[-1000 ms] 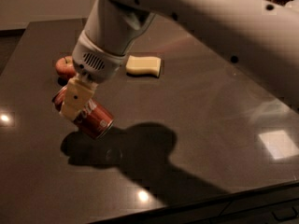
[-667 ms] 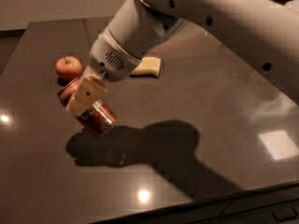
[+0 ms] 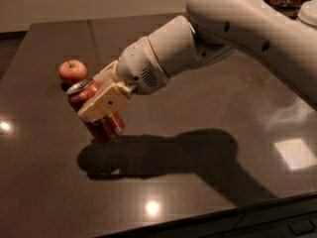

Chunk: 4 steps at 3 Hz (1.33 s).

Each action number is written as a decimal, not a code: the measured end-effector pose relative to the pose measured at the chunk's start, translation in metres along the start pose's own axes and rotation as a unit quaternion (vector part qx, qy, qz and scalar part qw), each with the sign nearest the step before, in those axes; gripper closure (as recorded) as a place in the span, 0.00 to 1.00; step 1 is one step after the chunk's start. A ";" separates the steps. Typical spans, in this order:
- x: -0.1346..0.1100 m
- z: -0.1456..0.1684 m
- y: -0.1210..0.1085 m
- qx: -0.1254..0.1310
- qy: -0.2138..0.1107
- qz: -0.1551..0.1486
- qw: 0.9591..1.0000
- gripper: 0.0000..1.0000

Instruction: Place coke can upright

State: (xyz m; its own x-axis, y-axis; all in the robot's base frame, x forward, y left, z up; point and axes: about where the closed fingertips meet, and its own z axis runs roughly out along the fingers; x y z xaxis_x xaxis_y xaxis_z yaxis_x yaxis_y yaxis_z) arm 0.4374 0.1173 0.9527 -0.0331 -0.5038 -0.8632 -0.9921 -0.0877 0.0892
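Observation:
The coke can (image 3: 106,127) is red with a silver top, held in my gripper (image 3: 101,103) over the left middle of the dark table (image 3: 188,202). The can stands nearly upright, leaning a little to the left, with its silver top up and to the left. Its bottom is well above the table surface; it does not touch. The gripper's cream-coloured fingers (image 3: 105,102) are shut around the can's middle. The white arm reaches in from the upper right.
A red apple (image 3: 72,70) sits on the table just behind and left of the can. The table's front edge runs along the bottom right. Jars stand at the top right corner beyond the table.
The arm has turned the can from lying tilted towards upright and shifted it slightly right. The yellow object behind is now hidden by the arm.

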 end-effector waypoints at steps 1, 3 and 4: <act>0.003 -0.005 0.006 -0.001 -0.046 -0.036 0.998 1.00; 0.012 -0.005 0.024 0.000 -0.088 -0.119 0.989 1.00; 0.017 -0.001 0.029 -0.012 -0.096 -0.139 0.986 1.00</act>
State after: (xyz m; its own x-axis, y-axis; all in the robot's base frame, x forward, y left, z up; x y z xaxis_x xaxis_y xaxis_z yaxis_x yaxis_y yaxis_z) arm 0.4077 0.1053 0.9408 0.2143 -0.2863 -0.9339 -0.9633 -0.2202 -0.1535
